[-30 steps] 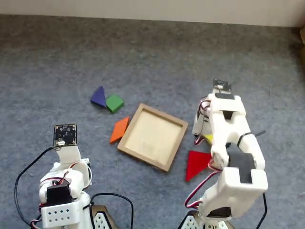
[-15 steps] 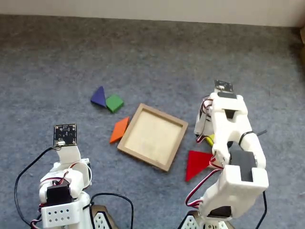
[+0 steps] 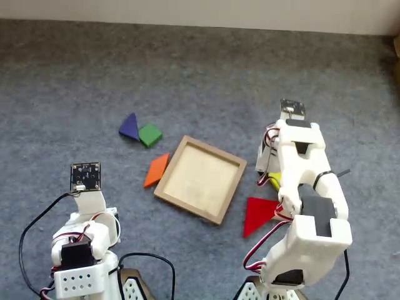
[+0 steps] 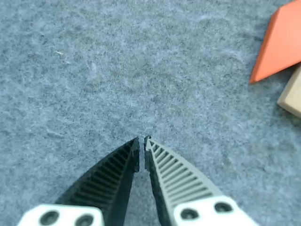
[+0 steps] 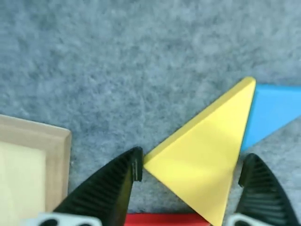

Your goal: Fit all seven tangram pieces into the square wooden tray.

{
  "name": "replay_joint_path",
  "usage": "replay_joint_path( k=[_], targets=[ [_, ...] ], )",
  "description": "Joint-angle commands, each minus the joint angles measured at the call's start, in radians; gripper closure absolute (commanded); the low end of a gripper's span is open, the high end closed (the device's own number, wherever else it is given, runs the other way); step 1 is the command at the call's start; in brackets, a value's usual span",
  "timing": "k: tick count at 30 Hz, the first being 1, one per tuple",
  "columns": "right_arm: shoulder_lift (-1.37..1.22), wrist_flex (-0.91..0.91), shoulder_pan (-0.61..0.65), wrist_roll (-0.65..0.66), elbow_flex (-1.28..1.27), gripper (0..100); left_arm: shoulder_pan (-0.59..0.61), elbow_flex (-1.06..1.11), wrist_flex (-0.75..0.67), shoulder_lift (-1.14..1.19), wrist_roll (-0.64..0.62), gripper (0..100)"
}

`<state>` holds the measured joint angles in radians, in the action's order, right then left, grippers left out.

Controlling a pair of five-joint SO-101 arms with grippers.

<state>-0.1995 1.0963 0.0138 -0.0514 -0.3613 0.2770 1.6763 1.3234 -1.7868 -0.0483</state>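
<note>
The square wooden tray (image 3: 215, 152) lies mid-table with nothing in it. In the right wrist view my right gripper (image 5: 192, 165) is open and straddles the yellow triangle (image 5: 207, 146), one finger (image 5: 115, 183) at its corner and the other beside its far edge. A blue piece (image 5: 275, 110) touches the yellow one, and a red edge (image 5: 160, 219) shows below. The red triangle (image 3: 256, 214) lies right of the tray, and the yellow piece (image 3: 273, 181) peeks out under the right arm. My left gripper (image 4: 141, 141) is shut over bare carpet, with the orange piece (image 4: 282, 42) farther off.
The orange parallelogram (image 3: 156, 170) rests against the tray's left side. A dark blue triangle (image 3: 129, 126) and a green square (image 3: 150, 135) sit together farther back on the left. Grey carpet covers the table. The left arm (image 3: 84, 231) stands at the near left.
The right arm has shifted slightly toward the far side, over the yellow triangle. The left arm and the pieces have not moved.
</note>
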Motion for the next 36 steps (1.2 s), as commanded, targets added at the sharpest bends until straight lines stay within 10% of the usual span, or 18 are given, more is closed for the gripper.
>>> replay_joint_path(
  k=[1,36],
  targets=[
    [0.012,-0.016,0.01,0.006,0.05,67.8,0.007,0.019,0.003,-0.033,0.0,96],
    [0.349,0.13,0.093,0.005,0.033,80.3,0.007,0.019,0.003,-0.033,0.0,96]
  ],
)
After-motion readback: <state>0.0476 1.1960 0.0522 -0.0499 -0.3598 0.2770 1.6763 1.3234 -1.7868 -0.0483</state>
